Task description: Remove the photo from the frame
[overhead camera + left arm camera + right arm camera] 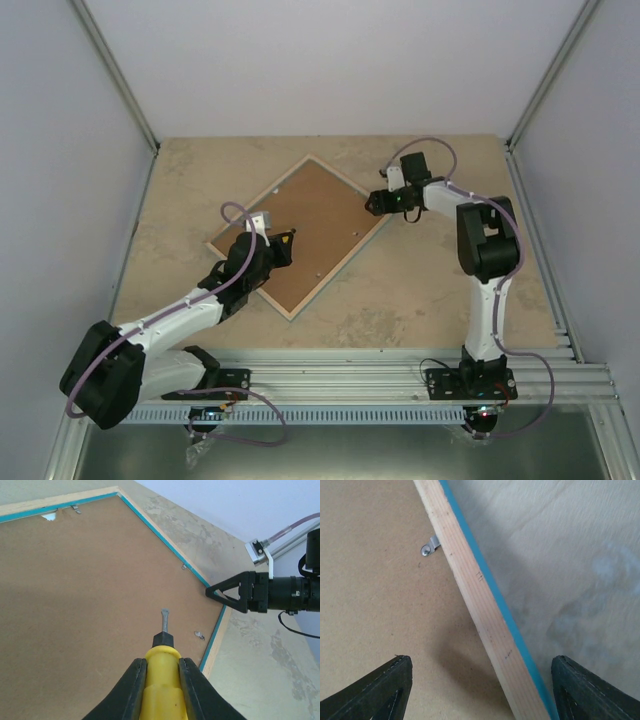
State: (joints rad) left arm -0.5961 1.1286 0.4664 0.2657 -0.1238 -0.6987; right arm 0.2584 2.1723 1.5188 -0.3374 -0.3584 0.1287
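Straddling the frame [479, 587] rim, right pincer [481, 661] wide; left pincer [161, 664] tight around yellow-handled tool [163, 642].

Notebook entry: I see a brown fibreboard backing panel [312, 228] lying flat, set diagonally on the beige marbled table [430, 290]. Small metal tabs [199, 635] sit along its edges. One tab [429, 547] shows close up, lying over the panel's margin. A yellow-handled screwdriver [161, 680] points its grey blade across the panel; I cannot tell whether it touches. A ribbed aluminium rail [350, 372] runs along the near edge.
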